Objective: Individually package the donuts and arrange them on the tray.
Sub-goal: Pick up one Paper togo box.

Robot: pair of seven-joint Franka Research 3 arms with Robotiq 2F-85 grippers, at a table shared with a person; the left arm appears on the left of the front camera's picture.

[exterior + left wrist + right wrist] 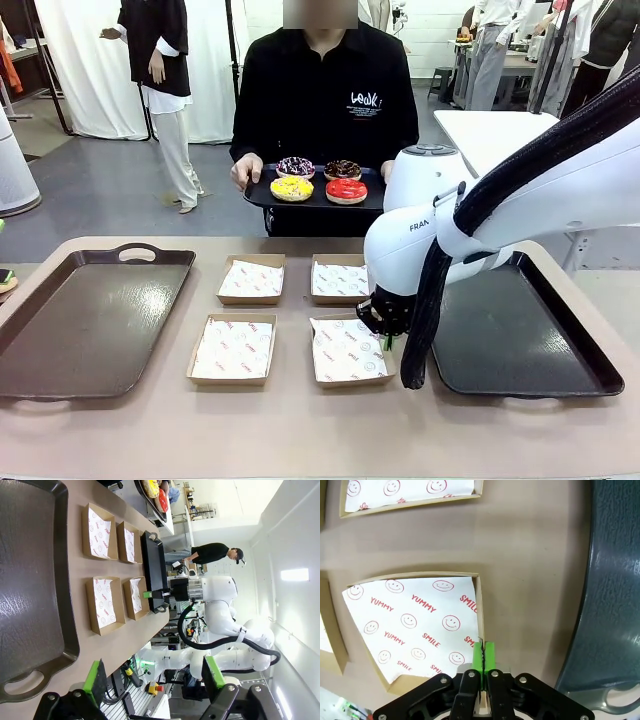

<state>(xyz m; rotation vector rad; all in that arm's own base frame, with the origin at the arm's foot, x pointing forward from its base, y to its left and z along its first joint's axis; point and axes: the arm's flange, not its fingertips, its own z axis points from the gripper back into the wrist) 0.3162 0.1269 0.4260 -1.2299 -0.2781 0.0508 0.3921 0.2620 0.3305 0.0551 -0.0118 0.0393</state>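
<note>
Pinching box (pixel 352 383), right gripper (pixel 388 335); donuts (pixel 320 178) beyond

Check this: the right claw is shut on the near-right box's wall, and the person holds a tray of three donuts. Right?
Not three: the front view shows four donuts on the person's tray. The rest holds: the right claw is shut on the near-right box's wall.

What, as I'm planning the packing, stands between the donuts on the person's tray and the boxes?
Nothing visible does. The donuts sit on the black tray the person holds at the far side; the four boxes lie open on the table. The right gripper is shut on the near-right box's side wall, not over its opening.
</note>
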